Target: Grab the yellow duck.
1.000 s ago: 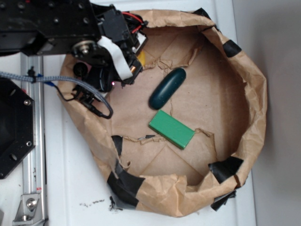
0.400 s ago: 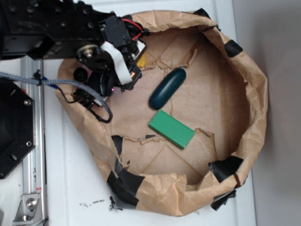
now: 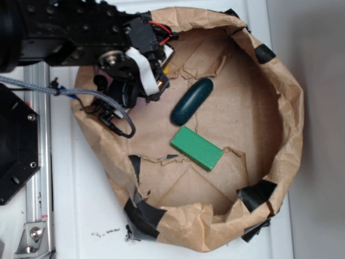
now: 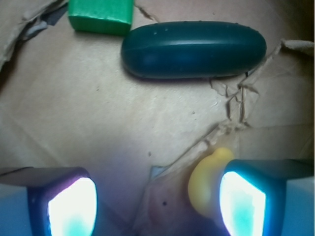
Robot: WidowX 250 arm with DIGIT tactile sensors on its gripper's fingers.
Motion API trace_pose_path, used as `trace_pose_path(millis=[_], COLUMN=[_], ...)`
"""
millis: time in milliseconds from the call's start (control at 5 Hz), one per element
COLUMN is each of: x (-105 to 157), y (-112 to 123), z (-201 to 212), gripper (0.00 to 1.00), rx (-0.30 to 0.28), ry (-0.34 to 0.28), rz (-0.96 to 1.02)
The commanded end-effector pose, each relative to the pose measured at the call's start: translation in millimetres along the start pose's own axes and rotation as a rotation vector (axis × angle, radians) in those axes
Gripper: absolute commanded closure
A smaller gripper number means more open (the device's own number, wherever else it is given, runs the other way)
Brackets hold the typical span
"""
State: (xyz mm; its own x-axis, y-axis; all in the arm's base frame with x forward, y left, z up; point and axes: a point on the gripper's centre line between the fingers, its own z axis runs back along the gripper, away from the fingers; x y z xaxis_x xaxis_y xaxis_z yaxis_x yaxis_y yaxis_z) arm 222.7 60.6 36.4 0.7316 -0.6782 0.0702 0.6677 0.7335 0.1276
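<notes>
The bin is a round basin of creased brown paper, its wall rolled over at the rim and patched with strips of black tape; its floor is flat brown paper with torn, ragged seams. On that floor lie a dark teal capsule, smooth, glossy and rounded at both ends, and a matte green block, rectangular with sharp edges; the two sit near each other but apart. The bin rests on a white surface bearing a few dark specks, with a grey metal rail and a black plate at the left and a grey wall at the right. The black arm, with red wires and a braided cable, reaches over the bin's upper left. In the wrist view the gripper has its jaws spread wide, nothing clamped between them; both pads glow pale blue-white. The duck appears as a smooth, rounded, bright-yellow form, partly hidden behind the right-hand pad in the wrist view and touching or just beside it; its beak cannot be made out. In the exterior view only a yellow sliver shows at the arm's edge, near the bin's upper left wall.
</notes>
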Motion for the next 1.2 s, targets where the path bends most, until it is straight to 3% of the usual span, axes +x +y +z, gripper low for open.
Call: trace_pose_path(millis=[0,400,600,800,1000], x=[-0.6,-11.0,-32.5,-50.2,-46.7], y=[4.2,5.4,16.7,36.3,40.4], z=[-11.9,-24.7,-31.1,-24.5,-15.8], gripper=[0.00,0.00,0.00,0.00,0.00], rx=[0.016,0.004,0.017,0.056,0.086], ry=[0.019,0.052,0.104,0.111,0.098], rz=[-0.011,-0.006,0.061,0.128,0.120])
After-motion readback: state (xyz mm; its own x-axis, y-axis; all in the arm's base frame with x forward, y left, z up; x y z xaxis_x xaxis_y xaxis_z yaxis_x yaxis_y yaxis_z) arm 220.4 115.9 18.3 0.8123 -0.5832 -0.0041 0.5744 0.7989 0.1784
